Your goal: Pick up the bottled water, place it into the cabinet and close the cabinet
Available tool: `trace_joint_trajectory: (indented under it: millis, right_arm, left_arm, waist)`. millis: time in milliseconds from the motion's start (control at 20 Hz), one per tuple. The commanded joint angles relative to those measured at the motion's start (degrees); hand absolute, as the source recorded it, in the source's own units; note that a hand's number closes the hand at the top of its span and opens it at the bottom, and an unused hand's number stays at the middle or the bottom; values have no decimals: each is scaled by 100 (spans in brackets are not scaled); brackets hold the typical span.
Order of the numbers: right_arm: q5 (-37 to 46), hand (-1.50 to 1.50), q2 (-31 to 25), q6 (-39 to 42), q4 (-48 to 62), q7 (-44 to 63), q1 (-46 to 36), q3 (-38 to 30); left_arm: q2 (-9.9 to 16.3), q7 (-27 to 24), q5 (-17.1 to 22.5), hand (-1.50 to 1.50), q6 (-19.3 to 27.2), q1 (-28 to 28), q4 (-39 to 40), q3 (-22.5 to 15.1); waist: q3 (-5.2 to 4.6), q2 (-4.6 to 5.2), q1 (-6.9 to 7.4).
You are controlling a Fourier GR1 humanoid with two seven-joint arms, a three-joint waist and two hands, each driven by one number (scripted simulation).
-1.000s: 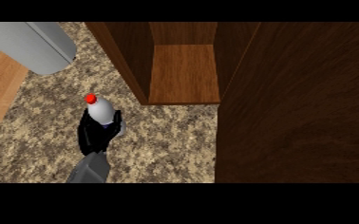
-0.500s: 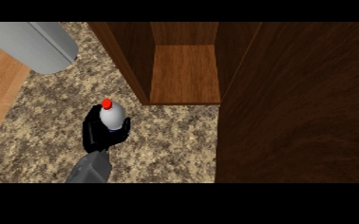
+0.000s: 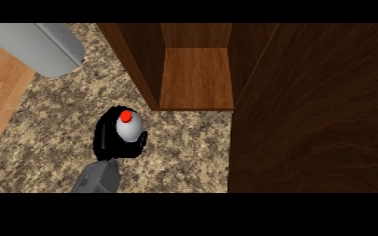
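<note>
We see one black robot hand (image 3: 111,142) on a grey forearm, coming in from the near edge, fingers wrapped around the pale red-capped water bottle (image 3: 128,126). We can't tell which hand. Bottle sits over the speckled granite counter (image 3: 52,130), near-left of the open brown wooden cabinet (image 3: 196,75), outside it. Dark wooden cabinet door (image 3: 310,125) stands right. Grey rounded object (image 3: 40,47) far left.

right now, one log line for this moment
left hand: shut on bottled water | cabinet: open, shelf bare | bottle: outside, over counter
</note>
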Motion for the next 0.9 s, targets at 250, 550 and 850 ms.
trace_joint_trajectory:
  millis: [250,550,850]
  right_arm:
    - [-636,-150,-130,-204,-269,506,-555,-224]
    - [-607,-150,-93,19,-317,332,-327,-185]
    - [-678,-150,31,35,-604,494,-180,-95]
  left_arm:
    - [-116,1097,204,150,1105,385,-2222,-1586]
    - [-118,2133,74,150,2407,305,-3591,-2691]
    - [-118,3042,-170,150,3770,-503,-4033,-3200]
  waist:
    - [2,15,72]
    - [2,1,-12]
    - [-2,13,-73]
